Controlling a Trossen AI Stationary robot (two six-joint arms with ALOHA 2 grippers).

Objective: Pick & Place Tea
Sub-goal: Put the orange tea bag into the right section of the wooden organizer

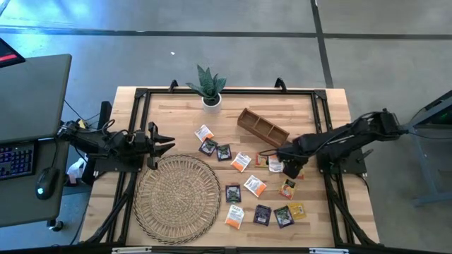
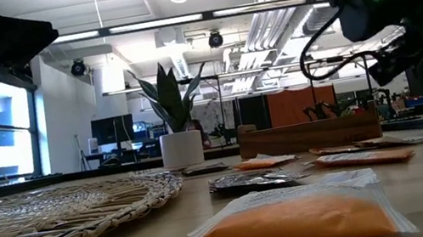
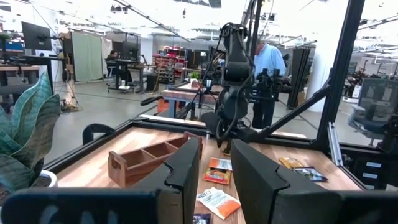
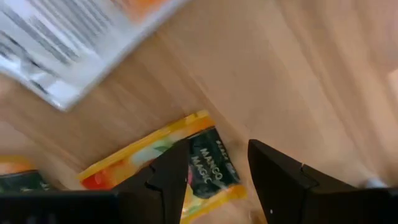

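Note:
About a dozen flat tea sachets lie scattered on the wooden table between the woven mat and the right arm, for instance an orange-and-white one (image 1: 255, 185) and a dark one (image 1: 263, 214). My right gripper (image 1: 291, 171) points down, open, just above a yellow-orange sachet (image 1: 287, 188). In the right wrist view this sachet (image 4: 186, 168) lies flat on the wood, its dark-printed end between the two fingers of the right gripper (image 4: 217, 144). My left gripper (image 1: 169, 144) waits open at the mat's far-left rim, level, facing the sachets; the left wrist view shows its fingers (image 3: 216, 149) apart.
A brown divided wooden tray (image 1: 263, 128) lies slanted behind the sachets. The big round woven mat (image 1: 176, 197) fills the near-left part. A potted plant (image 1: 210, 88) stands at the far edge. A black frame (image 1: 226, 92) borders the table. A person (image 3: 267, 62) stands beyond it.

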